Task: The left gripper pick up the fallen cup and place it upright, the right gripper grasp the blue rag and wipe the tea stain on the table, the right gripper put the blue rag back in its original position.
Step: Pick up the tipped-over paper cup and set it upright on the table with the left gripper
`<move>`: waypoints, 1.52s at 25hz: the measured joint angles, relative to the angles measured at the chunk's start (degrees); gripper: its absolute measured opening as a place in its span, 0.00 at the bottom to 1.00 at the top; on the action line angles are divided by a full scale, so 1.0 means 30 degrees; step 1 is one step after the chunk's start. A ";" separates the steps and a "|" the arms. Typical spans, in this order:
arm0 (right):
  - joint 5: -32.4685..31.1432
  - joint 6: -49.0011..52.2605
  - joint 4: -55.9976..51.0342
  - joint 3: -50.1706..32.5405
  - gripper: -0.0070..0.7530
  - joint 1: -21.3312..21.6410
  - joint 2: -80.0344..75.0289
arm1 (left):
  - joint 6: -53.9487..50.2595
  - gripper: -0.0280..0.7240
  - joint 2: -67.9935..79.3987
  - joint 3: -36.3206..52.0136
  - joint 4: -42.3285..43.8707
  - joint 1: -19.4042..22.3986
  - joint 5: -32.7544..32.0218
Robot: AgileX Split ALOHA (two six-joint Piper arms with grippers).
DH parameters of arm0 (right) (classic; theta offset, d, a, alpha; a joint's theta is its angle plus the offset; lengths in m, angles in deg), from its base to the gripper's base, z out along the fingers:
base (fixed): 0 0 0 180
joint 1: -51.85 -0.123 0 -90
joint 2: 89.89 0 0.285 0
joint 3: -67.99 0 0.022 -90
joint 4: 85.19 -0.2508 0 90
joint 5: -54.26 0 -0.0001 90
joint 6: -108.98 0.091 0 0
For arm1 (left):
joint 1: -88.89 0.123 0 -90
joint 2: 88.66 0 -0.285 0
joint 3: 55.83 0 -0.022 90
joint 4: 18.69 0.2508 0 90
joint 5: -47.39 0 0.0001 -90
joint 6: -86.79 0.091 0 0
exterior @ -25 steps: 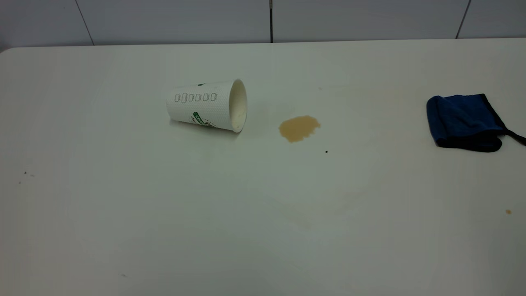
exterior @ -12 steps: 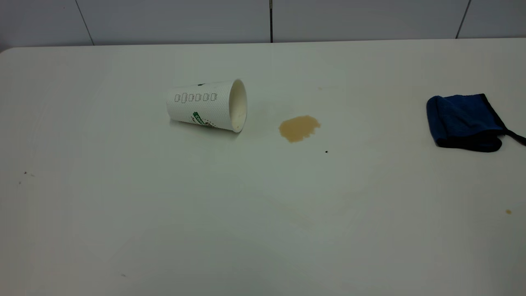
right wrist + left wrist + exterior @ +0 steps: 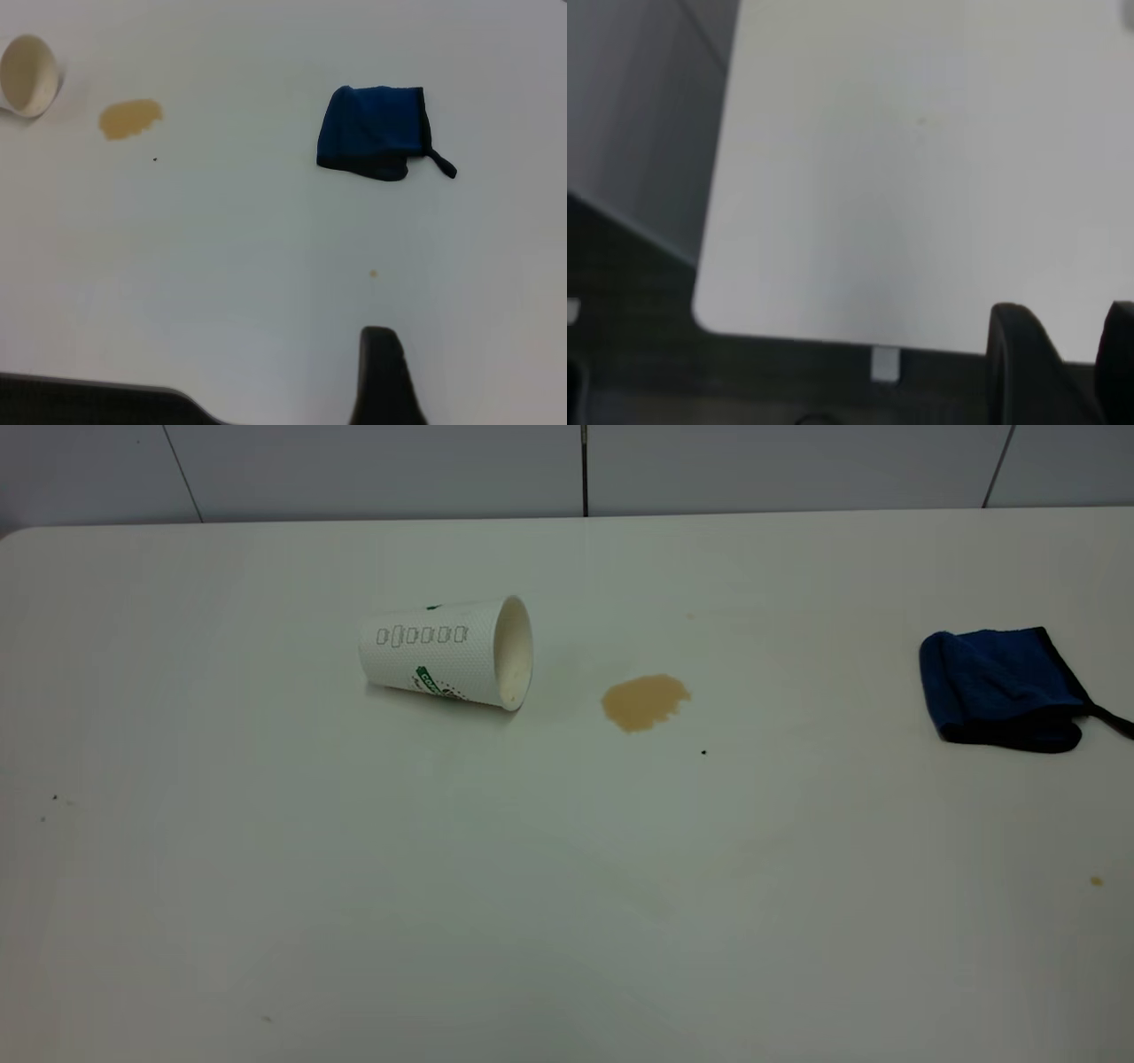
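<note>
The cup (image 3: 447,654) lies on its side on the table (image 3: 567,921), its mouth turned toward the tea stain (image 3: 644,701) just right of it. The blue rag (image 3: 1001,686) lies folded at the far right. Neither gripper shows in the exterior view. In the right wrist view the rag (image 3: 372,131), the stain (image 3: 130,118) and the cup (image 3: 29,75) lie far off. The right gripper (image 3: 483,381) shows one finger (image 3: 381,372) with bare table beside it; it is open and empty. The left gripper (image 3: 1070,328) is open and empty by the table's edge.
A tiny black dot (image 3: 703,752) lies near the stain and a tiny brown speck (image 3: 1097,881) near the front right. A grey tiled wall (image 3: 567,469) runs behind the table's far edge. The left wrist view shows dark floor past the table edge.
</note>
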 joint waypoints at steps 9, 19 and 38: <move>0.0000 0.0000 0.0000 0.0000 0.73 0.0000 0.0000 | -0.5043 0.36 0.7385 -0.1792 0.2773 0.0000 0.3280; 0.0000 0.0000 0.0000 0.0000 0.73 0.0000 0.0000 | -0.5327 0.36 1.5040 -0.3101 0.2552 -0.1394 0.7373; 0.0000 0.0000 0.0000 0.0000 0.73 0.0000 0.0000 | -1.4179 0.36 2.8700 -1.0854 1.2209 -1.0960 0.7081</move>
